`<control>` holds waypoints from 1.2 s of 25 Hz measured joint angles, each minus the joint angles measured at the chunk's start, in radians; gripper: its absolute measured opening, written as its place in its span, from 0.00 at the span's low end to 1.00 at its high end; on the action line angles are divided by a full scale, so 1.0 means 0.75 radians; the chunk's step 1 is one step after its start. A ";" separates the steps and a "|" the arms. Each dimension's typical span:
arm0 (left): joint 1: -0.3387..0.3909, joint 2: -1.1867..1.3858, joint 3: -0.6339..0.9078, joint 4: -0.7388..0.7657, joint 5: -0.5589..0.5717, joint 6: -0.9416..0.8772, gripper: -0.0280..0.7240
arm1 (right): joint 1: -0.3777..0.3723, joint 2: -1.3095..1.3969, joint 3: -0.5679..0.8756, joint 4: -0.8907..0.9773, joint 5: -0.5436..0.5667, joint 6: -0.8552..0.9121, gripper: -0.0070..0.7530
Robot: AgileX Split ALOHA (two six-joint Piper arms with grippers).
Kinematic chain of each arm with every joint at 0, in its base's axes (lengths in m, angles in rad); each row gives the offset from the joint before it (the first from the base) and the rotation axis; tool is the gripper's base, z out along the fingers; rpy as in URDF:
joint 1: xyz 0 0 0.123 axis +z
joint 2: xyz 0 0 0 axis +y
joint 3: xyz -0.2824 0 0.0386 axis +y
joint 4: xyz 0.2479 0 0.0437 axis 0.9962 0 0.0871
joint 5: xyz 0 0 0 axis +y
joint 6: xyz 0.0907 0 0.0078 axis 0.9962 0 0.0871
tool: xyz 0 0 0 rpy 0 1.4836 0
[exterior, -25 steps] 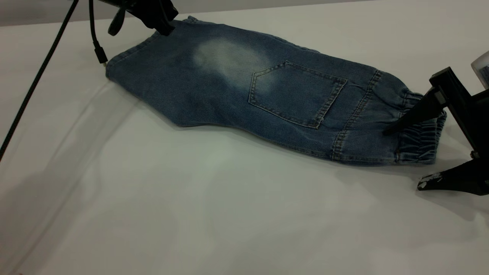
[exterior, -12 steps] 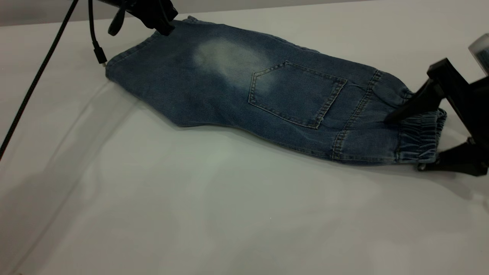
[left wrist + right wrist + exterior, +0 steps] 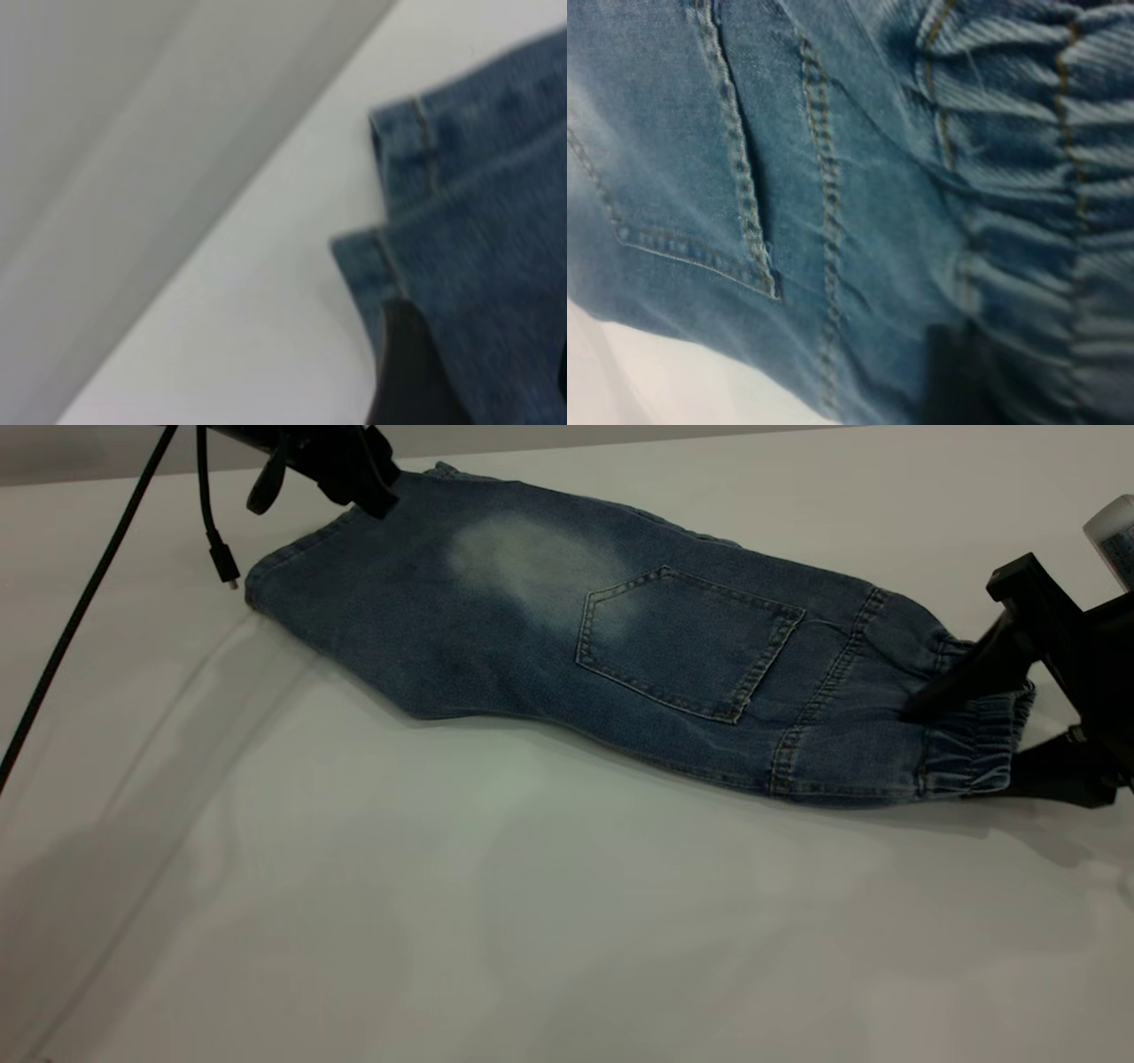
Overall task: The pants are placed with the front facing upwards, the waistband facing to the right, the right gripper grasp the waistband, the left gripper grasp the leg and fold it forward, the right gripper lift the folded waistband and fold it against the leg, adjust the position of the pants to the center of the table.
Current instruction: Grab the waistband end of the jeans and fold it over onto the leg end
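The blue denim pants lie flat and long across the white table, pocket up. Their gathered waistband is at the right and the leg hem at the far left. My right gripper is still partly open around the waistband, one finger lying over it and the other at its near edge on the table. In the right wrist view a dark finger presses on the ruffled denim. My left gripper hovers at the far corner of the leg hem, open, with denim showing between its fingers.
A black cable runs down the left side from the left arm, and a loose plug dangles beside the hem. A long crease crosses the table cover at the left. Bare white surface stretches in front of the pants.
The right gripper's lower finger has come up from the table to the waistband's near edge, narrowing the gap round it. The left gripper and its dangling plug have shifted slightly left.
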 joint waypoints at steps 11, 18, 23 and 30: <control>-0.078 0.000 0.000 -0.015 0.175 -0.239 0.54 | 0.000 0.000 -0.053 -0.002 0.111 -0.035 0.10; -0.100 -0.053 0.000 -0.204 0.315 -0.274 0.54 | 0.000 0.000 -0.081 0.001 0.136 -0.035 0.10; -0.098 -0.140 0.000 -0.368 0.366 -0.133 0.54 | 0.000 0.000 -0.081 0.001 0.136 -0.035 0.10; -0.097 -0.147 0.000 -0.737 0.411 0.188 0.51 | 0.000 0.000 -0.081 0.001 0.173 -0.035 0.10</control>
